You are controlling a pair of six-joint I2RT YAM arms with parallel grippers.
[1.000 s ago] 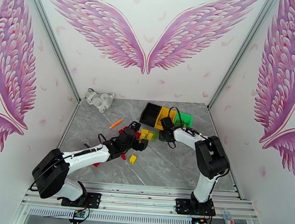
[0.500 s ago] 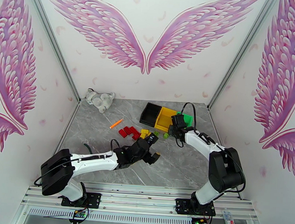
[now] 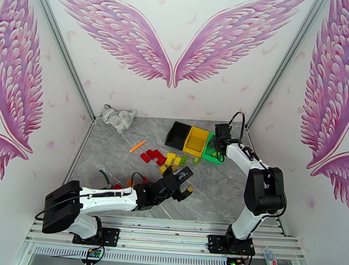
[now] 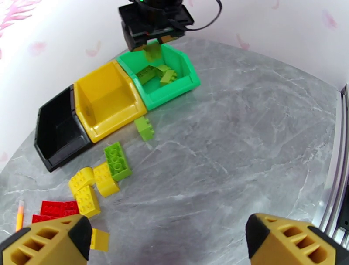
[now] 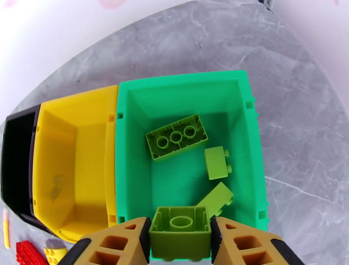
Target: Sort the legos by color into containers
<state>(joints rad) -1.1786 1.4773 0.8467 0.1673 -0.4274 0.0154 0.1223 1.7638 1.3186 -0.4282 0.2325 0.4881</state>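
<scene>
Right wrist: right gripper [image 5: 179, 226] pinches green lego [image 5: 179, 239] over green bin [image 5: 183, 81]; left gripper [image 4: 169, 229] spread

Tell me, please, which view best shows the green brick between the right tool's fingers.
The right wrist view: the green brick sits large inside the right tool, hollow side to the camera, over the green bin. The left wrist view shows it small under that tool. The top view leaves it too small to tell.

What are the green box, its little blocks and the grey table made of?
Green box: likely hard plastic, smooth, slightly glossy, moulded slots at the rim. Blocks: plastic too, matte, with moulded round hollows. Table: grey with white veins like marble; real stone or print, cannot tell.
</scene>
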